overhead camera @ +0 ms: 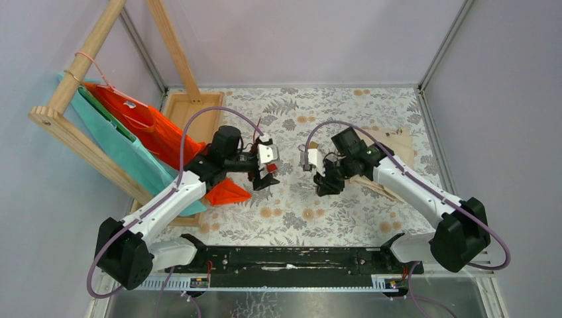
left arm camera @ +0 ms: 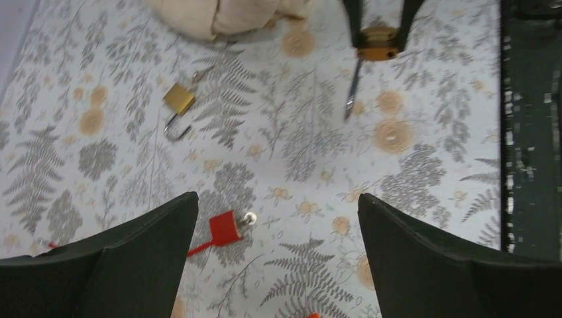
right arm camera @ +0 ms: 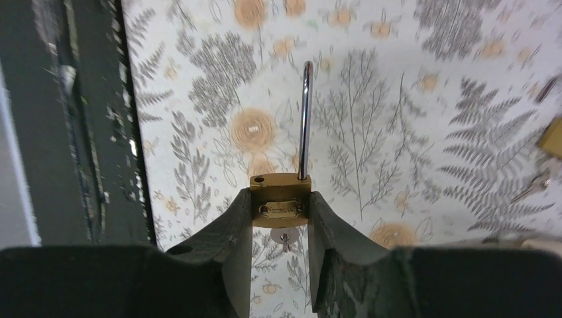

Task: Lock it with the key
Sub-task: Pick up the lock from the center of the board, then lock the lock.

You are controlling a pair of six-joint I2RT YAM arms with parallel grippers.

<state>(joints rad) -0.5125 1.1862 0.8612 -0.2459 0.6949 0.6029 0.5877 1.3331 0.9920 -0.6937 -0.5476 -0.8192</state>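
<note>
1. Over on the far left, a wooden frame point(overhead camera: 73, 86) leans against the wall. A teal bag point(overhead camera: 126, 149) and an orange bag point(overhead camera: 156, 129) hang from it.
2. The left tool point(left arm camera: 276, 197) hangs above the flowery counter point(left arm camera: 411, 179), its fingers spread wide and gripping nothing.
3. Under that gap, nearer the left finger, the red lock point(left arm camera: 224, 227) lies flat on the counter. Its thin red cable point(left arm camera: 199, 250) runs off toward that finger. A small silvery piece point(left arm camera: 249, 217) sits at the corner of the body; I cannot tell what it is.
4. Further along the counter, well apart from the red lock, a brass padlock point(left arm camera: 179, 99) lies loose with its hoop swung open.
5. The right tool point(right arm camera: 279, 193) is closed narrow on a second brass padlock point(right arm camera: 281, 209), pinching the body by its sides. Its long steel shackle point(right arm camera: 305, 119) stands open and points away from the fingers, down toward the counter.
</note>
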